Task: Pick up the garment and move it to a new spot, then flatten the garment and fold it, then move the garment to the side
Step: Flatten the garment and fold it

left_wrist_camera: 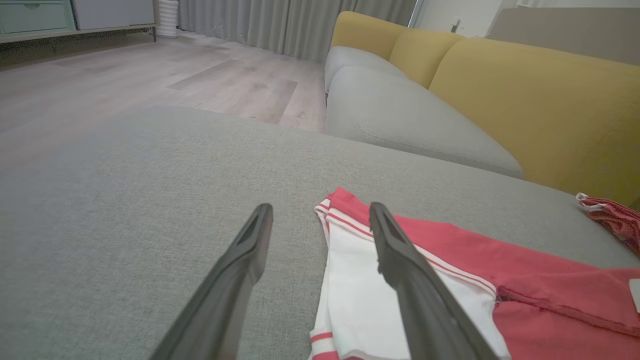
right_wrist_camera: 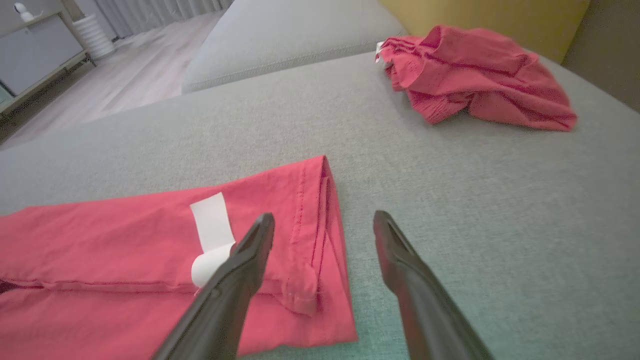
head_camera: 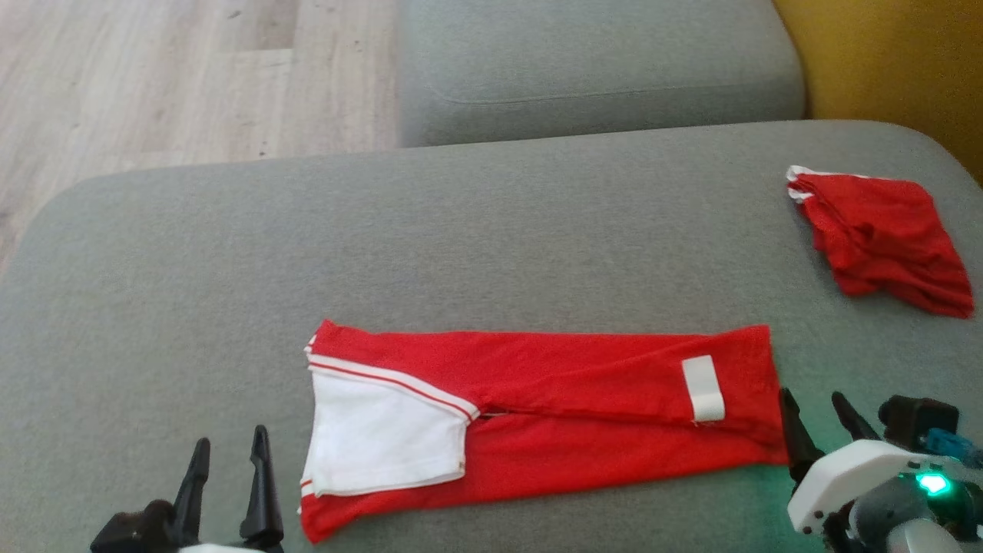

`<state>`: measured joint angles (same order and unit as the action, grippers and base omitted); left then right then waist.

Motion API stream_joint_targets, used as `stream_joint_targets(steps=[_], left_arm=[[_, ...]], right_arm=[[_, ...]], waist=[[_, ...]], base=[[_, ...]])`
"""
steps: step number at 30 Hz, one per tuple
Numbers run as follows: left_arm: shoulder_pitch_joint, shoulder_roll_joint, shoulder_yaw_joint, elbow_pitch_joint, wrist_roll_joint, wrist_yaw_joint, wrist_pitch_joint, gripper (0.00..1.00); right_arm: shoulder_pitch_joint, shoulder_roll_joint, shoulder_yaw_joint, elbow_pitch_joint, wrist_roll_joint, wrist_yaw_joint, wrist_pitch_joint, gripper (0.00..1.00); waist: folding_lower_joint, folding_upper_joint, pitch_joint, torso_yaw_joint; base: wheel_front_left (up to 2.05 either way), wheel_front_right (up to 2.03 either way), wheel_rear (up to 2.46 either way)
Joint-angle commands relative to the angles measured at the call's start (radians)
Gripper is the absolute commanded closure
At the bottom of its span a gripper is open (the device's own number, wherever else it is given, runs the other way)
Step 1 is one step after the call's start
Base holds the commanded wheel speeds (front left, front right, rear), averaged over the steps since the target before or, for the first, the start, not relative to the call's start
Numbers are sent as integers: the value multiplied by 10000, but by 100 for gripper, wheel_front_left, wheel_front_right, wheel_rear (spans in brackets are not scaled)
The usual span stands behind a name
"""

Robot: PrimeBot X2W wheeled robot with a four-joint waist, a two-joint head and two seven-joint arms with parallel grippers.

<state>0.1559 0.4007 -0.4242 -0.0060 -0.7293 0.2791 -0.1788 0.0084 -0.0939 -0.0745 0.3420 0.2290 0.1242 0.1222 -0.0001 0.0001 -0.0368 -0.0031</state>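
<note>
A red garment (head_camera: 584, 407) with a white sleeve panel and a white tag lies folded into a long strip on the grey cushion (head_camera: 230, 292). Its white end (left_wrist_camera: 360, 300) is at the left and its hemmed end (right_wrist_camera: 310, 235) at the right. My left gripper (head_camera: 230, 449) stands open just left of the white end, with nothing between its fingers. Open as well, my right gripper (head_camera: 814, 407) sits at the strip's right end and holds nothing. In the right wrist view one finger (right_wrist_camera: 235, 280) lies over the hem and the other over bare cushion.
A second red garment (head_camera: 883, 238) lies crumpled at the cushion's far right. Another grey seat cushion (head_camera: 599, 69) and a yellow backrest (head_camera: 898, 61) lie beyond. Wooden floor (head_camera: 153, 77) is past the cushion's far-left edge.
</note>
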Motion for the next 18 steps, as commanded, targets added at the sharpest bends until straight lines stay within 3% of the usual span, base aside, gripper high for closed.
stream_joint_targets(steps=[1, 18], left_arm=[[-368, 75, 412, -275, 82, 72, -158, 0], [-445, 123, 423, -262, 294, 409, -209, 0]], right_arm=[[-539, -48, 154, -224, -67, 65, 53, 0], [-2037, -752, -656, 2986, -1176, 65, 985, 0]], waist=[[1, -1, -6, 162], [1, -1, 266, 1633]], base=[[0, 0, 0], [0, 0, 0]])
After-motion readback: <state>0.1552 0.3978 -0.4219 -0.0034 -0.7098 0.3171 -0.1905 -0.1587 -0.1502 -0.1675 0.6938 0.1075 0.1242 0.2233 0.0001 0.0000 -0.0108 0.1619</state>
